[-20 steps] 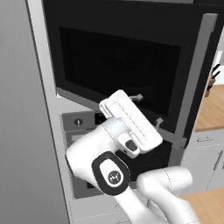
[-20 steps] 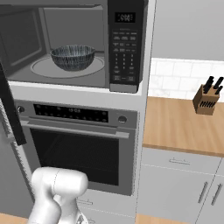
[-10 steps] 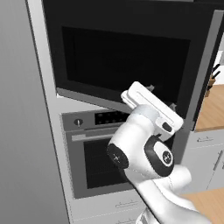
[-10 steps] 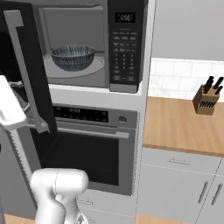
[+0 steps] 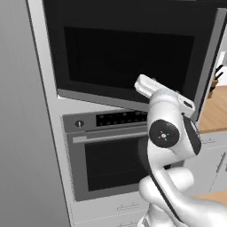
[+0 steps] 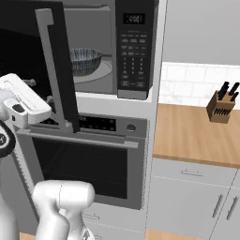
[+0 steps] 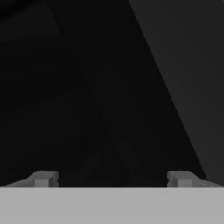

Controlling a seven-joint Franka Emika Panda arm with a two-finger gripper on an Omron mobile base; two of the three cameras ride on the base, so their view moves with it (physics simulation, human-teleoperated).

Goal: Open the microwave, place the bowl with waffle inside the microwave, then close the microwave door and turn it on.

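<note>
The microwave door [image 6: 51, 65] stands partly swung out, its long grey handle [image 6: 54, 70] running down in front of the oven [image 6: 89, 164] control strip and cutting across the cavity opening of the microwave [image 6: 133, 47]. Inside, the bowl [image 6: 85, 61] sits on the turntable, at about 9 o'clock from the keypad. A knife block [image 6: 222, 105] rests on the wooden counter [image 6: 197, 136] at 3 o'clock. The arm's white hand presses close against the door's black outer face, low, near the handle side. The gripper [image 7: 112, 178] has its jaws spread wide, empty, dark glass ahead. From the left base view the microwave door [image 5: 128, 57] hides the cavity; the right base view shows into it.
</note>
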